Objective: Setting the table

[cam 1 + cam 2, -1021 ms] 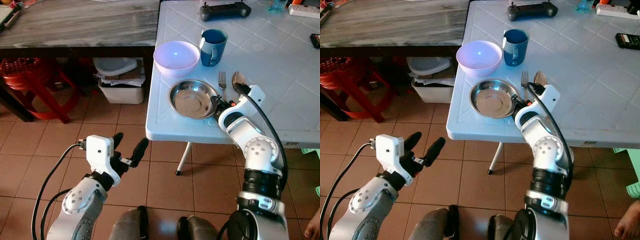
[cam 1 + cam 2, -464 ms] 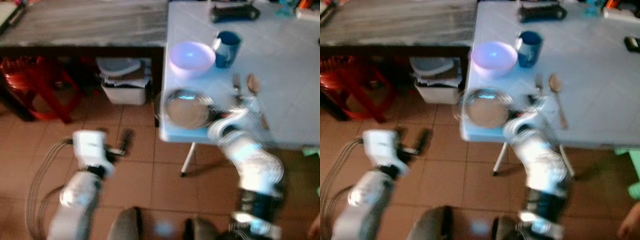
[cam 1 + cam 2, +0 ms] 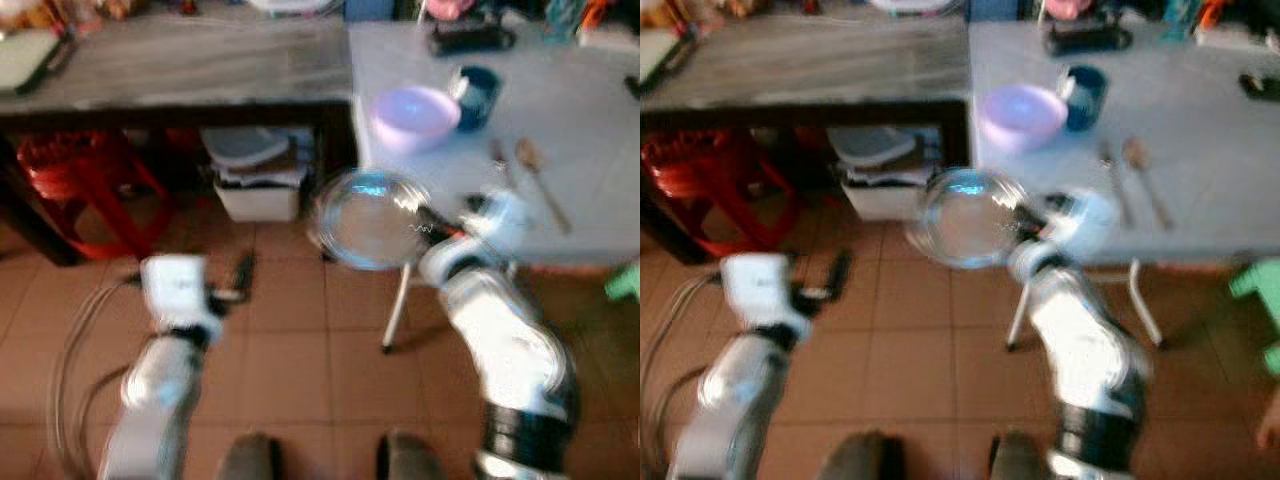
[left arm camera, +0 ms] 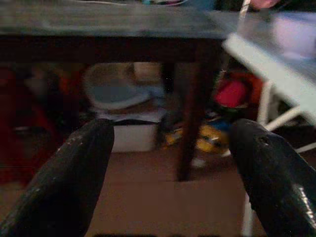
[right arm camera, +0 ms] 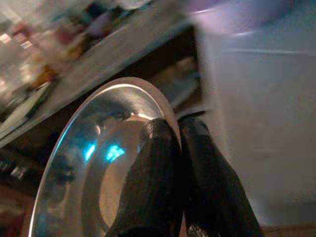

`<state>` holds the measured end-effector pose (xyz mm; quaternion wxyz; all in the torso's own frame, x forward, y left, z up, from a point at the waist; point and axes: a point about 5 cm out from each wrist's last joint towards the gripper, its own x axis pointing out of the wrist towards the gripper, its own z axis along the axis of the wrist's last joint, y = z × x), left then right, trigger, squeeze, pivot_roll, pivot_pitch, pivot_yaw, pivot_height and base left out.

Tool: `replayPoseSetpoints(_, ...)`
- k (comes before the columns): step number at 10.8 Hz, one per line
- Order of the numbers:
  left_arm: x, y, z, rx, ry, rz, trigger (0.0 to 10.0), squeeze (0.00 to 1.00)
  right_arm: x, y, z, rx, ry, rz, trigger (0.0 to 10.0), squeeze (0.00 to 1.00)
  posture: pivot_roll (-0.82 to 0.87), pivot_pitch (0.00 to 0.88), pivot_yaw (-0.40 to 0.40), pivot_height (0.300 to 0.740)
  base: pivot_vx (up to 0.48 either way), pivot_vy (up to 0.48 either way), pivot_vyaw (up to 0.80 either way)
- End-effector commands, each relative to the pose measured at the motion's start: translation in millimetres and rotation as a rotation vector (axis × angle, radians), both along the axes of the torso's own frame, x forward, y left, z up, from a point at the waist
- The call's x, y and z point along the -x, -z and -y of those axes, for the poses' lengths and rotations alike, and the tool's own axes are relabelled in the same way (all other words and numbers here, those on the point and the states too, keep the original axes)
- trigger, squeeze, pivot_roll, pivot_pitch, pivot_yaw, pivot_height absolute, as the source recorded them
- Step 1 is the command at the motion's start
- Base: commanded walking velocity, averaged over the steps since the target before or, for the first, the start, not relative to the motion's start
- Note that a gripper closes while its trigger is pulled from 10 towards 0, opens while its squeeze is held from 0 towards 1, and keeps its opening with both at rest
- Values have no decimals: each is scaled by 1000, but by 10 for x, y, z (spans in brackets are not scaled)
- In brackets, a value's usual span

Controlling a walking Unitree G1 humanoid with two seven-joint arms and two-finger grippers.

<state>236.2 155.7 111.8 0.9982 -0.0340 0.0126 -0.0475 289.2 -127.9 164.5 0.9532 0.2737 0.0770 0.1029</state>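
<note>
Setting: tiled terracotta floor [image 3: 300, 350], a dark wood-topped bench [image 3: 180, 60] on the far left, a white table [image 3: 590, 150] on the far right; head views are blurring, so fine detail is limited. Right gripper [image 5: 180, 143]: fingers pressed together on the rim of the steel plate [image 5: 89, 163], one finger lying inside the dish and one behind the edge, pinching it. Steel plate, head view [image 3: 368, 218]: hanging in the air off the near left corner of the white table, over the floor, tilted toward the camera, resting on nothing. Left gripper [image 4: 173, 163]: fingers spread, holding nothing, low on the near left above the floor, pointing under the bench toward a white bin [image 3: 258, 185]. On the table, far of the plate: lilac bowl [image 3: 415, 115], blue mug [image 3: 475, 95] just to its right, fork [image 3: 498, 160] and spoon [image 3: 540, 180] lying further right, a dark controller [image 3: 470, 38] at the far edge. Red stool [image 3: 75, 175] under the bench. Handling note, as judgement: a rim pinch is giving little hold on a slick, shallow dish, so carrying is best done slowly with the plate brought level, set flat on its place before the fingers are parting, and kept away from bowl and mug.
</note>
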Motion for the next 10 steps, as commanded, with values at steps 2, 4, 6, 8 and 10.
replayPoseSetpoints(2, -15, -20, 33, -15, 0, 18, 10000, 0, 16, -106, 111, 85, 51, 90, 0, 0, -7, 85, 39, 740, 366, 309, 0)
replayPoseSetpoints(4, -28, -13, 8, -38, -26, 19, 10000, 0, 19, -111, 121, 128, 58, 120, 0, 0, -6, 75, 40, 740, 420, 131, 0)
replayPoseSetpoints(6, -49, 7, 3, -41, -46, 16, 10000, 0, 15, -115, 134, 191, 63, 163, 0, 0, -11, 55, 39, 740, 480, 0, 0)
replayPoseSetpoints(8, -87, -1, 31, -34, -48, 21, 10000, 0, 14, -107, 151, 221, 72, 183, 0, 0, -19, 43, 42, 740, 480, 0, 0)
replayPoseSetpoints(10, -114, -10, 32, -51, -43, 30, 10000, 0, 7, -109, 148, 233, 76, 197, 0, 0, -24, 42, 45, 740, 480, 0, 0)
